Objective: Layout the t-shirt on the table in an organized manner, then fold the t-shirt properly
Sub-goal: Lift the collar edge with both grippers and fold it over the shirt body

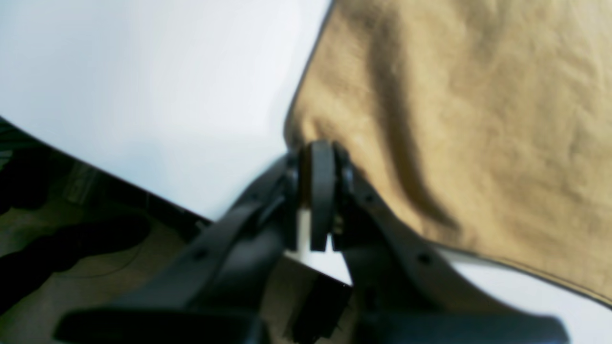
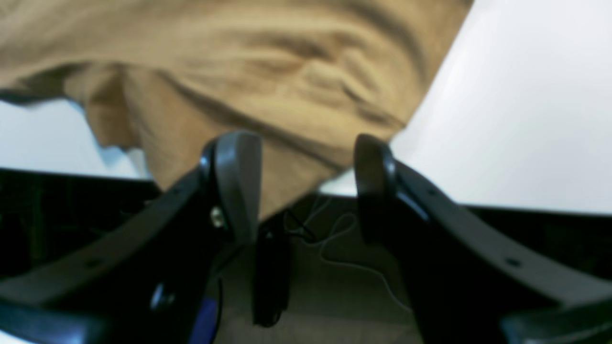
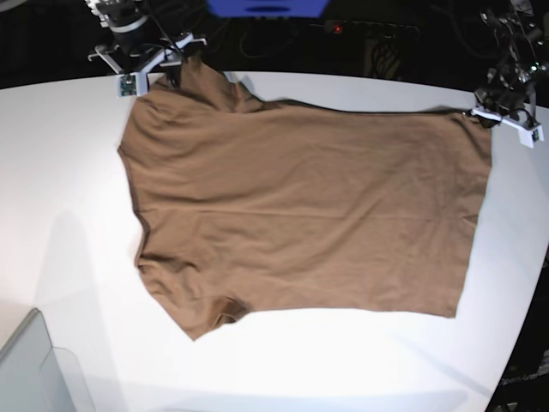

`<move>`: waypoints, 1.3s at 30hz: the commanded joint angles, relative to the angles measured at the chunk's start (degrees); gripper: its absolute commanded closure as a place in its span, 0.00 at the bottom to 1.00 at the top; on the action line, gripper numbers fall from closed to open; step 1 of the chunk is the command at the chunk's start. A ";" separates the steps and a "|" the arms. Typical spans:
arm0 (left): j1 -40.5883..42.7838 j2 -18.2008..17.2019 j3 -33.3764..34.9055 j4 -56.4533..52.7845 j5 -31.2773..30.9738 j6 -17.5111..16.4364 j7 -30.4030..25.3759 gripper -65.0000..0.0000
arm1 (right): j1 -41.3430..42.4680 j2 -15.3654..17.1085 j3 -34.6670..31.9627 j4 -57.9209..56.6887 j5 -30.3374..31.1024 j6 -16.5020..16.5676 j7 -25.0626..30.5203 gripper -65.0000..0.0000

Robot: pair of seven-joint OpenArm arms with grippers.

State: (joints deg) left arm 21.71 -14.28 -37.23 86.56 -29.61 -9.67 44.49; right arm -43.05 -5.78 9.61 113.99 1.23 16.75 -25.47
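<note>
The tan-brown t-shirt (image 3: 300, 215) lies spread flat on the white table (image 3: 69, 172), sleeves toward the left and hem toward the right. My left gripper (image 3: 491, 112) sits at the far hem corner. In the left wrist view it (image 1: 318, 157) is shut, its tips pinching the corner of the t-shirt (image 1: 478, 119). My right gripper (image 3: 167, 73) hovers at the far sleeve. In the right wrist view it (image 2: 306, 157) stands open, with the rumpled sleeve cloth (image 2: 287, 71) hanging over the table edge between and beyond its fingers (image 2: 236, 157).
A grey translucent bin (image 3: 34, 369) stands at the near left corner. The table's far edge (image 2: 526, 208) runs right behind both grippers, with dark floor and loose cables (image 2: 334, 239) beyond it. White table (image 1: 143, 71) lies beside the hem corner.
</note>
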 commanded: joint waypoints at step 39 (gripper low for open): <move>1.80 3.07 -4.92 11.41 0.20 -0.13 3.64 1.00 | 2.74 -1.03 1.16 -4.32 0.04 0.35 1.52 1.00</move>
State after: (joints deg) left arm 23.79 -10.39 -41.87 96.62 -28.73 -9.67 49.10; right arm -39.81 -6.81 10.61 108.29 0.78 16.73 -25.47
